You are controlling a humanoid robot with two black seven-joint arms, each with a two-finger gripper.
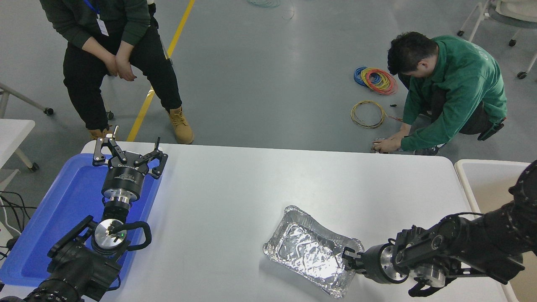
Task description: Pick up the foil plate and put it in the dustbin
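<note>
Right pincer (349,259) meets the right end of the shiny crinkled silver foil plate (308,251) on the white bench (235,188) — whether its fingers clamp the rim, cannot tell. Large white-rimmed beige dustbin (482,184) stands at the bench's right edge, behind the right arm. Left pincer (128,151) hovers spread wide over the flat blue plastic tray (63,205) — well apart.
</note>
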